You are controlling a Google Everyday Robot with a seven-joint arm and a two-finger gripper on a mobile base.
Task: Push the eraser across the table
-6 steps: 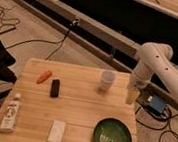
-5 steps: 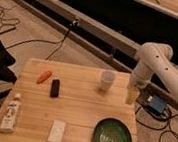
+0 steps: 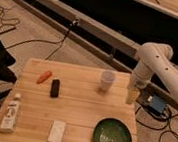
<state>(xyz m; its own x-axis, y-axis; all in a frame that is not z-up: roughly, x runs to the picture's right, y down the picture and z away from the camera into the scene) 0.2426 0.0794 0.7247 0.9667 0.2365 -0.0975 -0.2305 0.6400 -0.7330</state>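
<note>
The eraser (image 3: 55, 88) is a small black block lying on the left-centre of the light wooden table (image 3: 81, 110). An orange carrot-like object (image 3: 43, 77) lies just left of it. The white arm reaches down at the table's right edge, and my gripper (image 3: 132, 95) hangs there beside a translucent cup (image 3: 106, 81), far to the right of the eraser and not touching it.
A white flat pad (image 3: 56, 131) lies near the front edge. A small white bottle (image 3: 10, 113) lies at the front left. A green bowl (image 3: 112, 138) sits at the front right. Cables and a blue box (image 3: 157, 105) are on the floor to the right.
</note>
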